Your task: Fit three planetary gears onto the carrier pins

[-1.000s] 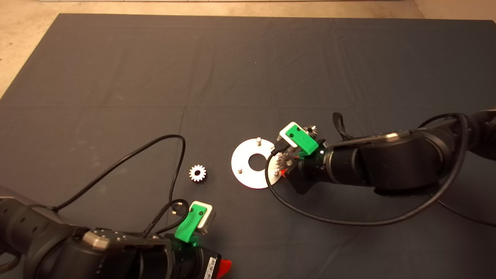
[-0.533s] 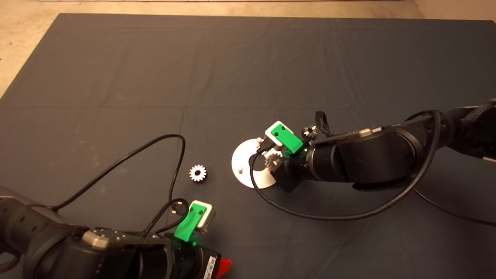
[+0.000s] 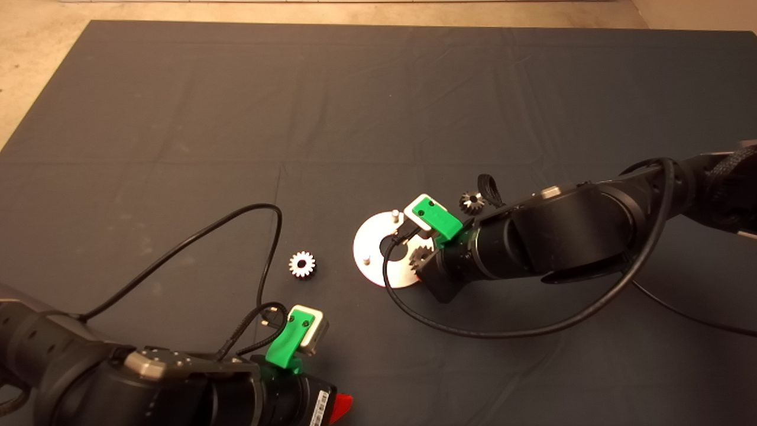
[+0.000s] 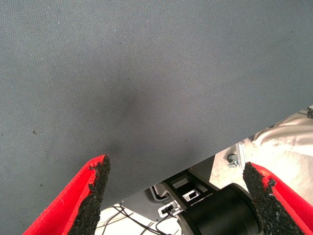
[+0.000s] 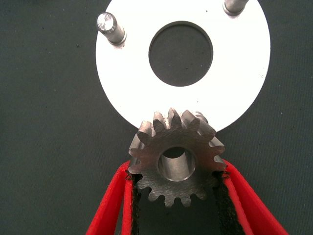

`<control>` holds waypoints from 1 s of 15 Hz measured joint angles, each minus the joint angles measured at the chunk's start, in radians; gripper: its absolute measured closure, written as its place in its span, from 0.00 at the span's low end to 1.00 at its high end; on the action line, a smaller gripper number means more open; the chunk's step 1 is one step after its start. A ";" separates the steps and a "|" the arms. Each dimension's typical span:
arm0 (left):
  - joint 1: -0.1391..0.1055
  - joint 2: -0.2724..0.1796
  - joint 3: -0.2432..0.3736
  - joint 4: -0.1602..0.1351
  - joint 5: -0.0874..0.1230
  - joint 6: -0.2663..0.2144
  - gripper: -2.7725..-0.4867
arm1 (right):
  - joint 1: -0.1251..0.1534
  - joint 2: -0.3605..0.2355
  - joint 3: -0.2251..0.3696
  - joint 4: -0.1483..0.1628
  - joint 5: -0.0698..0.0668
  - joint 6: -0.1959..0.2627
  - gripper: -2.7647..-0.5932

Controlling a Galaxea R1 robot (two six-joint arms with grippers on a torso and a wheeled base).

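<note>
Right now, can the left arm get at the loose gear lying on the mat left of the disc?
Probably yes. The loose gear lies alone on the mat, with nothing but a black cable beside it. The left gripper waits just below it with fingers open and empty. The right gripper is busy over the disc.

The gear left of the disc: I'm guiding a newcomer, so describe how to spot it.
On the dark mat, find the shiny disc. To its left a small gear lies alone, brighter than the gear behind the right arm and the one the right gripper holds.
</note>
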 joint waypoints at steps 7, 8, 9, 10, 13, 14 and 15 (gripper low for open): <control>0.000 0.000 0.000 0.000 0.000 0.000 0.37 | 0.000 0.001 -0.060 0.007 0.000 -0.069 0.89; 0.000 0.000 0.000 0.000 0.000 0.000 0.37 | 0.000 0.003 -0.066 0.008 0.000 -0.076 0.89; 0.000 0.000 0.000 0.000 0.000 0.000 0.37 | 0.000 0.005 -0.071 0.008 0.000 -0.083 0.89; 0.000 -0.001 0.000 0.000 0.000 0.000 0.37 | 0.000 0.006 -0.075 0.008 0.001 -0.088 0.89; 0.000 -0.001 0.000 0.000 0.000 0.000 0.37 | 0.000 0.005 -0.083 0.008 0.000 -0.098 0.89; 0.000 -0.001 0.000 0.000 0.000 0.000 0.37 | 0.000 0.006 -0.084 0.008 0.000 -0.100 0.89; 0.000 -0.002 0.000 0.000 0.000 0.000 0.37 | 0.000 0.006 -0.086 0.009 0.000 -0.102 0.89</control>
